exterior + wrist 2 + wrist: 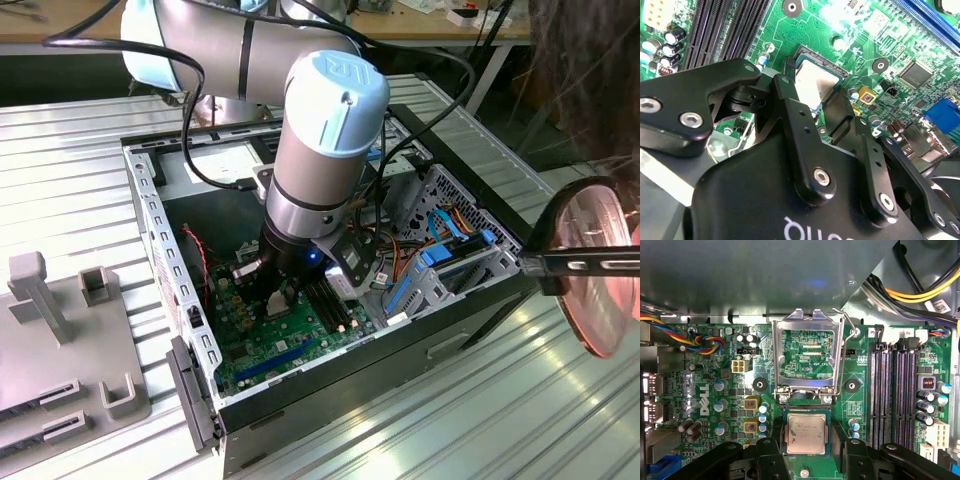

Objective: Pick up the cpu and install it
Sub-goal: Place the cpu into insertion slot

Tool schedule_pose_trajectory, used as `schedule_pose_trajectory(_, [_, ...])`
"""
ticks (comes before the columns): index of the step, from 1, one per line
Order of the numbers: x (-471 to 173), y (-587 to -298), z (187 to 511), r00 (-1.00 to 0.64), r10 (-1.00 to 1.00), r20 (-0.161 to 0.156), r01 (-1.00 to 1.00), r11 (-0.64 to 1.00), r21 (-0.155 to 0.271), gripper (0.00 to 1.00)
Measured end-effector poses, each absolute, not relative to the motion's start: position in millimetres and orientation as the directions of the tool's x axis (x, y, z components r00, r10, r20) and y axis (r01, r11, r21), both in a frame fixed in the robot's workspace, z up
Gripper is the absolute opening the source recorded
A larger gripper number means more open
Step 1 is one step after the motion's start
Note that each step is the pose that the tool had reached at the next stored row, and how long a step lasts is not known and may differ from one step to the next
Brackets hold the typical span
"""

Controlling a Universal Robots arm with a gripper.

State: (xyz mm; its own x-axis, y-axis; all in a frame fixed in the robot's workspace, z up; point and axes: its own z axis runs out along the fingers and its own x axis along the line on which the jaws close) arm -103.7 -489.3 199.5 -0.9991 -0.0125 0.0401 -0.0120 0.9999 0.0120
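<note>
1. cpu (806,433): a flat square chip with a dull grey-tan metal lid, faint print on it and a thin green rim around it. It lies level in the socket recess, just beside the hinge end of the socket frame (807,352).
2. The socket frame stands open, clear of the chip. Green motherboard (715,390) shows through its window, and its wire lever (846,352) runs along one side.
3. tool (807,446): the jaws are set narrow, about as wide as the chip, with one black finger (769,460) on either side of it. In the first wrist view each finger runs close along the chip's edge. I cannot tell whether anything touches. The chip rests in the socket, not lifted.
4. In the second wrist view the tool (814,105) and its black linkage show close up. One finger (786,95) lines up with the edge of the cpu (812,84), whose lid catches the light.
5. The memory slots (892,395) run alongside the socket frame on the lever side, well apart from the chip.
6. In the exterior view the arm (320,150) reaches down into an open computer case (150,230) on a ribbed metal surface (60,150). The tool (272,300) hangs low over the board. A grey fixture (60,330) sits at the exterior view's left, and a person's glasses (600,270) at its right.
</note>
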Motion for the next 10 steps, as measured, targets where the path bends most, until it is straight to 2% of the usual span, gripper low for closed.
schedule_pose_trajectory(10, [-103.8, -489.3, 200.7, -0.999, -0.013, 0.040, -0.012, 1.000, 0.013, 0.47])
